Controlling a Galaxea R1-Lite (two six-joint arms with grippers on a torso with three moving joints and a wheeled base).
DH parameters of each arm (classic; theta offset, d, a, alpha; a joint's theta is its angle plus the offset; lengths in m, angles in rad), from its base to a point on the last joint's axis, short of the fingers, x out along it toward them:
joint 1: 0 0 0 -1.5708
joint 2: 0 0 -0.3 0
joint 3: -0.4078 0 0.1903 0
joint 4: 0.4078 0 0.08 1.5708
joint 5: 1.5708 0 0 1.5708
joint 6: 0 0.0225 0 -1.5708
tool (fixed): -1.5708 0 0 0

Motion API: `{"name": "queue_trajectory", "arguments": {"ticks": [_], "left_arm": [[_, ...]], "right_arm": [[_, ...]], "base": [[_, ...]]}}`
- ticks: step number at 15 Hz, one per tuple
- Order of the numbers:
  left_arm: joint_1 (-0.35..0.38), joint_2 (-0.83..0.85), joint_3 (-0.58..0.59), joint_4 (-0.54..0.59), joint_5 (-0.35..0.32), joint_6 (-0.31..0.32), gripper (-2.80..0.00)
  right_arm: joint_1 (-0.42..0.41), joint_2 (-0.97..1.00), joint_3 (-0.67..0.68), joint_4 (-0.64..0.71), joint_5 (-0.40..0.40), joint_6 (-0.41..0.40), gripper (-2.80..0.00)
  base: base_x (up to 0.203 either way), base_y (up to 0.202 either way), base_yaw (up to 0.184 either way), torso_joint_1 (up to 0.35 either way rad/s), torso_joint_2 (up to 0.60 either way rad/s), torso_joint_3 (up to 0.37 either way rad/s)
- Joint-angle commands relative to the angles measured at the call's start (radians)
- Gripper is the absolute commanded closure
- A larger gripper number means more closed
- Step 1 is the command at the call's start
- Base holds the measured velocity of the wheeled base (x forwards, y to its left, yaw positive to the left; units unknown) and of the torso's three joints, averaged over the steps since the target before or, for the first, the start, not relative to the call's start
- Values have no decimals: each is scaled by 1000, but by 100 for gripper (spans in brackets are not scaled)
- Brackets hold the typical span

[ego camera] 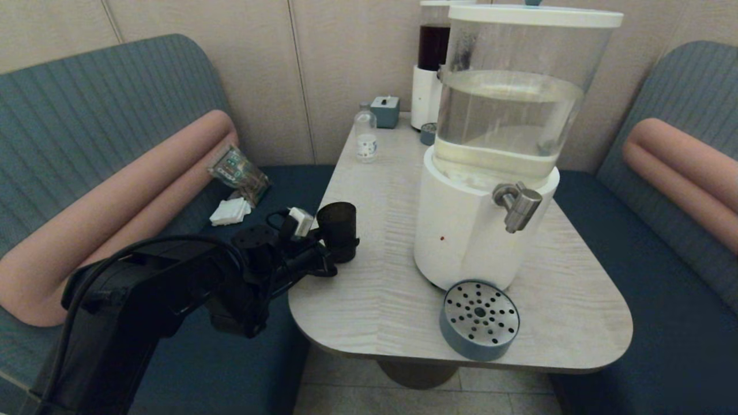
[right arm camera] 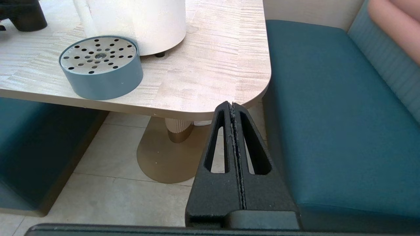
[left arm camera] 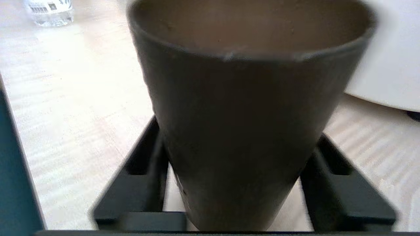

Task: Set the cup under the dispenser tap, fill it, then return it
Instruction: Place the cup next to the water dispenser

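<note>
The dark tapered cup (ego camera: 338,227) stands upright near the table's left edge, well left of the dispenser tap (ego camera: 519,204). My left gripper (ego camera: 340,248) reaches in from the left and is shut on the cup low on its body. In the left wrist view the cup (left arm camera: 242,114) fills the frame, and the left gripper (left arm camera: 239,131) has a black finger pressed against each side. The tap juts from the white base of the big clear-tank dispenser (ego camera: 496,115). My right gripper (right arm camera: 232,104) is shut and empty, low beside the table's near right corner.
A round blue drip tray (ego camera: 479,318) with a perforated metal top sits below the tap at the table's front edge. A small clear bottle (ego camera: 365,138), a blue box (ego camera: 385,110) and a red-tank dispenser (ego camera: 432,57) stand at the back. Teal benches flank the table (ego camera: 369,300).
</note>
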Motion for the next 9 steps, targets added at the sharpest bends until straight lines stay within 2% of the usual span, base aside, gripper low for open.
{"name": "queue_trajectory", "arguments": {"ticks": [1, 6, 9], "left_arm": [[0, -4, -3, -9, -3, -2, -280], [0, -44, 26, -20, 3, -2, -280], [3, -100, 135, -33, 3, 0, -280]], "right_arm": [[0, 0, 14, -1, 0, 0, 0], [0, 0, 14, 0, 0, 0, 0], [0, 0, 14, -1, 0, 0, 0]], "base": [[0, 0, 0, 0, 0, 0], [0, 0, 0, 0, 0, 0], [0, 0, 0, 0, 0, 0]]}}
